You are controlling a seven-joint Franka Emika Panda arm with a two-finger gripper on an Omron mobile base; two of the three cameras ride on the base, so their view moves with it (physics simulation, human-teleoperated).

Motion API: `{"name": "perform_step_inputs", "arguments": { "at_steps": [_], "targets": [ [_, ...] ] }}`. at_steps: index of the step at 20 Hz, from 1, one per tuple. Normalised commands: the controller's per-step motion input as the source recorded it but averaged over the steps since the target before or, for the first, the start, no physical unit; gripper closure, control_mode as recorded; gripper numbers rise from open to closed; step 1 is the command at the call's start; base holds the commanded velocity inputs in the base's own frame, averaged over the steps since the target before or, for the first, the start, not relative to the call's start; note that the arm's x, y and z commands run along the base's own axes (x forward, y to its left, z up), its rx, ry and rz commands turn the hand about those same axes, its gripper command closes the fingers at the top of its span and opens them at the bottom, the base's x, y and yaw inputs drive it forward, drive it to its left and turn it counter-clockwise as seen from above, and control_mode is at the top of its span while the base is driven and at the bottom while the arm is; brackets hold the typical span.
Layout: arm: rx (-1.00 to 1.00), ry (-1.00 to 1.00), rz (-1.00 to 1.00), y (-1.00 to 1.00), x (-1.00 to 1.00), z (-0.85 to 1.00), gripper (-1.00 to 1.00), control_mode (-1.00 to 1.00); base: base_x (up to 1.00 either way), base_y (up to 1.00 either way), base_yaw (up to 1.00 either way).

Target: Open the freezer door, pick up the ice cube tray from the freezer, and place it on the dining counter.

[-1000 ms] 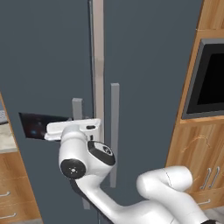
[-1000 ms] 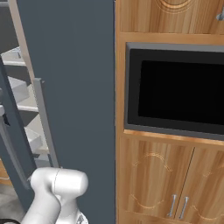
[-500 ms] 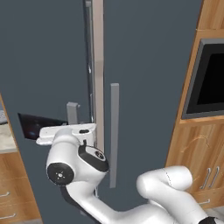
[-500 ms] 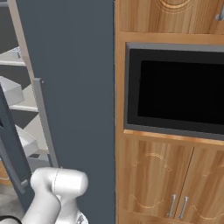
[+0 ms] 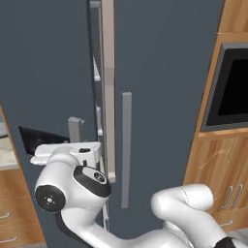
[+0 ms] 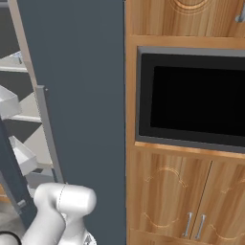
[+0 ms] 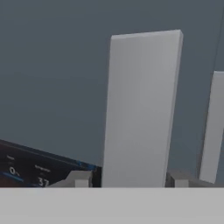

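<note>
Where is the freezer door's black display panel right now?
In the left base view the black display panel sits low on the left of the freezer door, just left of its grey bar handle.

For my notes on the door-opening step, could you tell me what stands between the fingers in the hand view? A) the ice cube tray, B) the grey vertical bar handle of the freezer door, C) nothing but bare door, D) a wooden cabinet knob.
B: in the hand view the wide grey bar handle rises between the two fingers, beside the freezer door's black lit panel.
</note>
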Motion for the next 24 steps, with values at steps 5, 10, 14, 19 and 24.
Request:
{"name": "perform_step_inputs", "arguments": {
  "at_steps": [5,10,14,19,24],
  "targets": [
    [0.00,0.07,0.00,0.38,-0.36,-0.03,1.00,-1.00,0.00,0.00,0.00],
    [0.00,0.06,0.00,0.39,-0.35,-0.02,1.00,-1.00,0.00,0.00,0.00],
    [0.00,0.06,0.00,0.40,-0.34,-0.02,1.00,-1.00,0.00,0.00,0.00],
    [0.00,0.04,0.00,0.33,-0.20,0.00,1.00,-1.00,0.00,0.00,0.00],
    [0.00,0.00,0.00,0.16,-0.10,0.00,1.00,-1.00,0.00,0.00,0.00]
  ]
}}
